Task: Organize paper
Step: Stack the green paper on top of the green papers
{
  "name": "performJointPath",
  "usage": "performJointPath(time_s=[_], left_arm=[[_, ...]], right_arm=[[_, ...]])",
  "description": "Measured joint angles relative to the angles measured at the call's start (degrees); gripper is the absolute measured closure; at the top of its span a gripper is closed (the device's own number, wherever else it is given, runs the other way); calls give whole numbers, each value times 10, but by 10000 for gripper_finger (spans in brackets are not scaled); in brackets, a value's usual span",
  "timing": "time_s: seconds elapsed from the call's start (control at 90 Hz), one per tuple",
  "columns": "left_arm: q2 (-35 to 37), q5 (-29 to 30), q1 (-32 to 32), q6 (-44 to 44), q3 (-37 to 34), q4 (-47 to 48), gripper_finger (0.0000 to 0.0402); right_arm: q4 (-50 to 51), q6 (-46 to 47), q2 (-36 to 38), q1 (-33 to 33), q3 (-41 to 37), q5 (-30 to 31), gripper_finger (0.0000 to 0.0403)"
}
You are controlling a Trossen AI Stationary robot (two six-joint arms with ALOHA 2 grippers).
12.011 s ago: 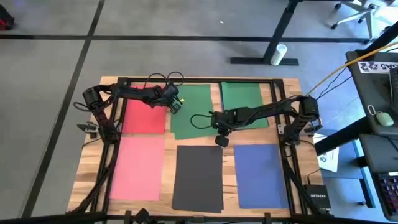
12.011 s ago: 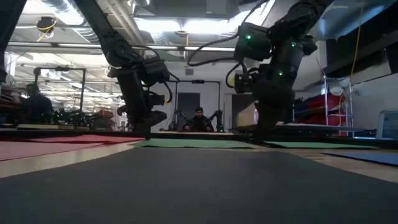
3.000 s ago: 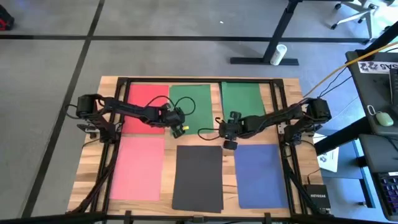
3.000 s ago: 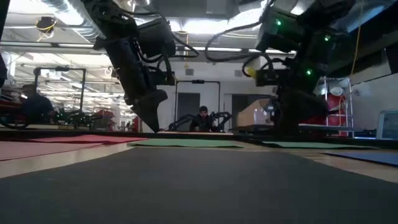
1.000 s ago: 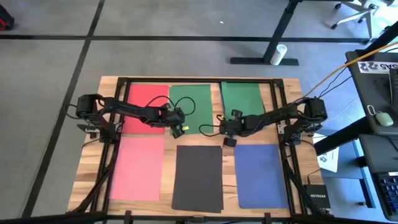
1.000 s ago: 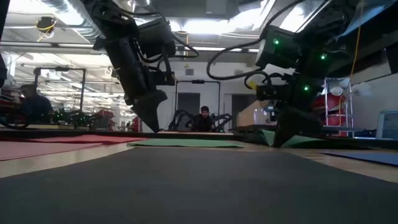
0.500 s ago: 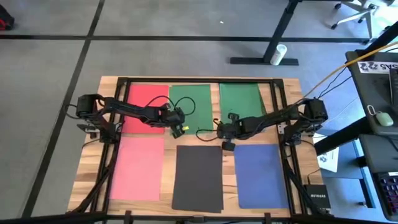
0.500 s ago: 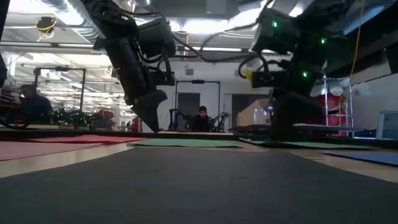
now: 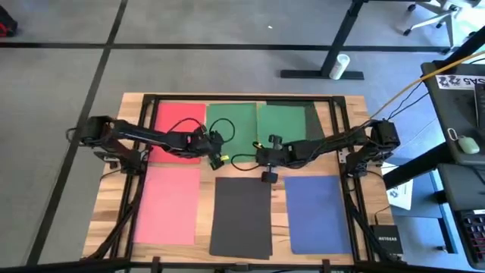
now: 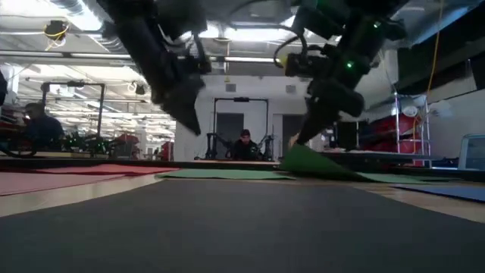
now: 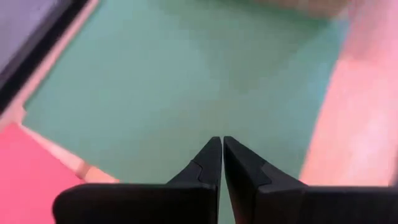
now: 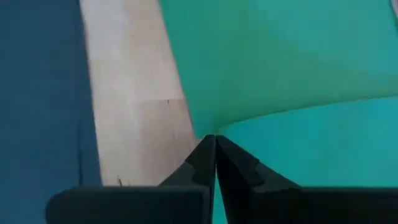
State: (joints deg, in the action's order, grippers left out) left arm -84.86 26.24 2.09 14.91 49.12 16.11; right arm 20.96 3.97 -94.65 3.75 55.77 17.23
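With its fingers pinched on the near corner of the right green sheet [image 9: 282,121], the right gripper [image 9: 267,161] should drag it low and square over the left green sheet [image 9: 232,125], beside which the left gripper [image 9: 214,151] hovers closed and empty.

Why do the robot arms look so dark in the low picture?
Low view: bright ceiling lights behind turn both arms into dark shapes, and the near dark grey paper sheet is blurry. Left wrist view: the green paper sheet looks soft past the left pincer.
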Motion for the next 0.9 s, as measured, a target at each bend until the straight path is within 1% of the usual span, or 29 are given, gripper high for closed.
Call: performJointPath(time_s=[0.211, 0.278, 0.422, 0.533, 0.711, 0.833, 0.9], left_arm=[[53, 0, -22, -18, 0, -33, 402], [63, 0, -27, -24, -12, -63, 402], [91, -20, -33, -13, -72, -137, 402], [108, -28, -38, 11, -126, -192, 402], [130, -38, -53, 42, -207, -295, 402], [137, -38, -61, 53, -247, -355, 402], [145, -38, -63, 57, -258, -366, 402]], right_arm=[[-45, -19, 0, 0, 10, -18, 402], [-62, -27, 0, 0, 10, -29, 402], [-99, -31, 0, 0, 10, -49, 402], [-120, -47, -1, 0, 10, -51, 402], [-162, -58, -1, -18, 10, -89, 403], [-190, -72, -1, -35, 10, -117, 403], [-204, -77, -2, -44, 10, -131, 403]])
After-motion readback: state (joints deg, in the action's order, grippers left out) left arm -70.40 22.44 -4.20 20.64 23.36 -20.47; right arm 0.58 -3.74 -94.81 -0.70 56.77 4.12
